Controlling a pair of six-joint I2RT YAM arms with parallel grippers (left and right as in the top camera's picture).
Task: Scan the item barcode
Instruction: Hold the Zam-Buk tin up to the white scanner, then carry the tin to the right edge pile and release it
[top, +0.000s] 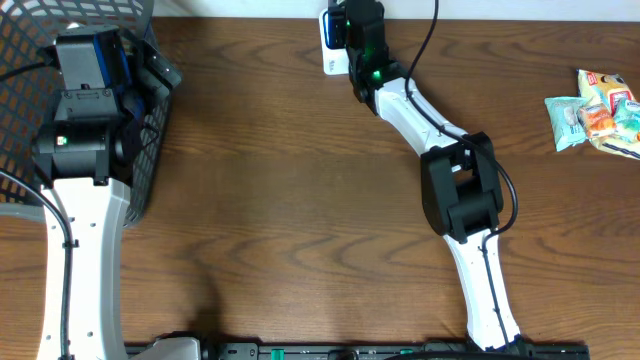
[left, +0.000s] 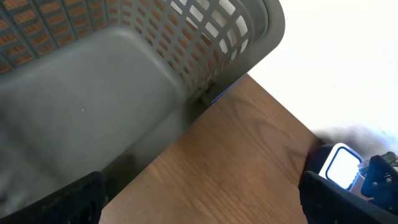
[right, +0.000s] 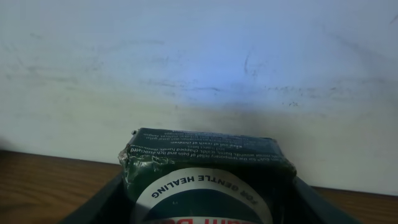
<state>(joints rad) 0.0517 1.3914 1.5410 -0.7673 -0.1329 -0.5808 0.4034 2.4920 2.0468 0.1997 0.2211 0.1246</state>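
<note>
Closest to your right wrist camera is the dark green cardboard box (right: 208, 163), clamped between the right gripper (top: 352, 32) fingers at the far edge of the brown wooden table (top: 280, 200), just beside the small white scanner with the blue glow (top: 329, 45). No barcode shows on the faces in view, so you'll likely need to roll the wrist until the coded side squarely meets the scanner window, then hold steady. One top corner looks crumpled, so don't squeeze harder. Upside-down on the round white label you can read "FOR GENTLE HEALING"; the fine print along the top face is too small to trust. Your left gripper (left: 205, 199) hangs with fingers wide apart and empty by the grey plastic mesh basket (left: 205, 37).
</note>
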